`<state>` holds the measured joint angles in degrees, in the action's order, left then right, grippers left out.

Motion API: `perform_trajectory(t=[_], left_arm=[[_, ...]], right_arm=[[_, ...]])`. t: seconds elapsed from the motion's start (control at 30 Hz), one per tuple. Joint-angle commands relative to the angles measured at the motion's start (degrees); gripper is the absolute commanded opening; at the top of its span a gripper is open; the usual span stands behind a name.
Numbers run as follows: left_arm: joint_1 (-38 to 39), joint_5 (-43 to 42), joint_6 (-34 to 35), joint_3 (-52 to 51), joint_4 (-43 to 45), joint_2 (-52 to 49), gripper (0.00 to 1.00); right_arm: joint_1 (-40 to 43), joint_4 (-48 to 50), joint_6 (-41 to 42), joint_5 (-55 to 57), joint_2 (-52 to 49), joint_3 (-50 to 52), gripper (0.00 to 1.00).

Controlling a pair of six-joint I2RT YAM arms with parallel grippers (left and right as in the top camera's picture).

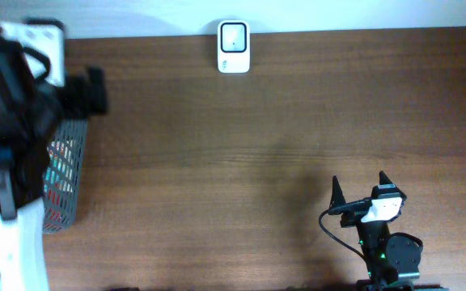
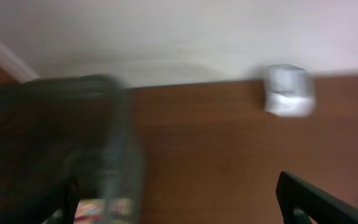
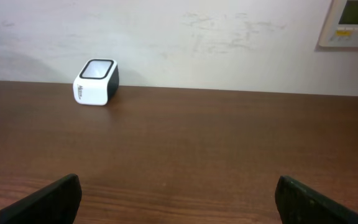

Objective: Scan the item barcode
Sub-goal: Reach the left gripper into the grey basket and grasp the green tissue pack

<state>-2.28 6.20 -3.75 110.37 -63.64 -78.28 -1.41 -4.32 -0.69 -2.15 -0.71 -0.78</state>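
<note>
Right gripper (image 1: 361, 192): jaws are spread wide, nothing is held. It is parked low at the near right edge of the wooden table (image 1: 217, 162), pointed toward the far edge. In the right wrist view its dark fingertips (image 3: 48, 202) are seen in the two bottom corners, with only wood grain between them.

Left gripper (image 2: 182, 205): jaws are also spread wide, nothing is gripped. Only the two dark finger ends are seen at the bottom edge of the left wrist view, which is heavily blurred. The left one overlaps the mesh basket (image 2: 55, 137); contact cannot be confirmed. From overhead the left arm (image 1: 6, 121) is seen large and blurred above that basket, at the table's left edge.

Item (image 1: 59, 166): red and teal print is seen through the basket mesh, inside the basket. Its type cannot be made out. A strip of colour is also seen at the basket bottom in the left wrist view.

Barcode scanner (image 1: 234, 47): white body, dark sides, dark-rimmed pale grey window on top. It is set upright at the far edge of the table, roughly centred, just beside the pale wall (image 3: 197, 37). It is well apart from both grippers and from the basket.

A beige wall control panel (image 3: 352, 23) is seen top right in the right wrist view.
</note>
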Motion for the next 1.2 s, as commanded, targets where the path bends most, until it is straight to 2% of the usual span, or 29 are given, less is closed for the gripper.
perform_trajectory(t=[0.0,0.13,0.23,0.33,0.57,0.63,0.7,0.77,0.83,0.87,0.97,1.03,1.17], left_arm=[[-10.25,11.43,9.31,4.11,0.13,-6.1,0.99],[-24.2,9.16,17.46,4.11,-0.66,-12.24,0.99],[-30.58,3.15,17.42,4.11,-3.91,-14.86,0.99],[-35.01,2.32,17.42,4.04,-5.97,-18.95,0.99],[-35.5,-7.37,17.29,4.04,-11.8,-30.36,0.99],[-35.26,-8.37,14.86,4.04,-12.17,-32.3,1.0],[-34.77,-8.13,12.46,4.04,-13.77,-34.67,0.96],[-34.27,-8.2,12.46,4.0,-16.59,-37.97,0.84],[-33.75,-8.5,11.47,4.0,-17.9,-40.11,0.64],[-33.0,-8.76,9.35,4.0,-19.23,-41.09,0.66],[-31.8,-6.84,9.22,4.0,-21.05,-43.47,0.68],[-31.74,-4.9,9.22,3.93,-22.67,-44.63,0.78],[-31.74,-4.7,8.59,3.63,-23.91,-45.27,0.77]], right_arm=[[0.42,-0.17,-0.39,0.31,0.35,0.46,0.98],[0.42,-0.17,-0.39,0.28,0.35,0.46,0.99],[0.42,-0.17,-0.39,0.28,0.35,0.46,0.98],[0.42,-0.17,-0.39,0.28,0.35,0.46,0.98],[0.42,-0.17,-0.39,0.31,0.35,0.46,0.98],[0.42,-0.17,-0.39,0.31,0.35,0.46,0.98],[0.42,-0.17,-0.39,0.28,0.35,0.46,0.98],[0.42,-0.17,-0.39,0.31,0.35,0.46,0.98],[0.42,-0.17,-0.39,0.31,0.35,0.46,0.98],[0.42,-0.17,-0.39,0.31,0.35,0.46,0.98],[0.42,-0.17,-0.39,0.28,0.35,0.46,0.99],[0.42,-0.17,-0.39,0.31,0.35,0.46,0.98],[0.42,-0.17,-0.39,0.31,0.35,0.46,0.98]])
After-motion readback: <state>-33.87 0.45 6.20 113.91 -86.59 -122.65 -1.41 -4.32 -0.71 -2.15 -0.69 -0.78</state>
